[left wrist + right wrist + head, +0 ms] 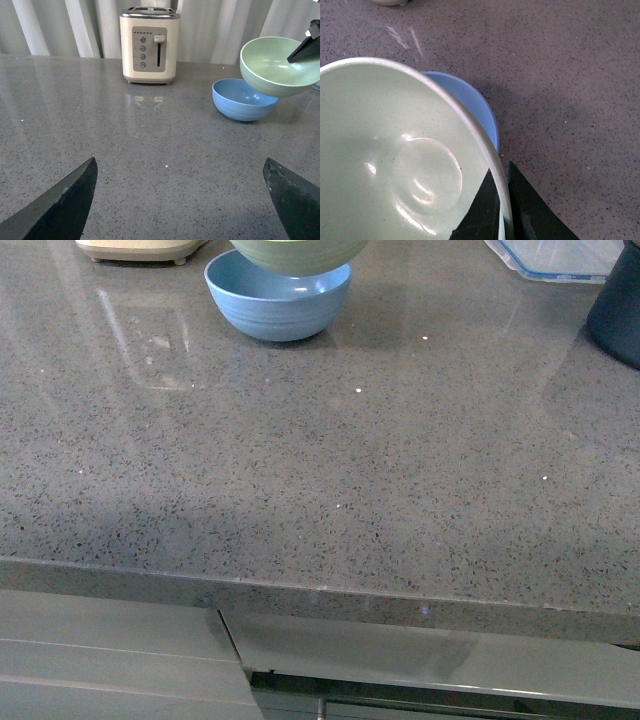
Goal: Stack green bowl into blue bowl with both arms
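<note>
My left gripper [180, 162]: spread, empty. My right gripper [501, 172]: pinching rim of matte green bowl [395, 150], empty, tilted over ridged blue bowl [278, 300], far left.

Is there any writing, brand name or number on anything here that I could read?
No text here can be read.
toaster: a row of tiny marks at the top of its front panel, too small to read.
green bowl and blue bowl: plain, no lettering visible.
</note>
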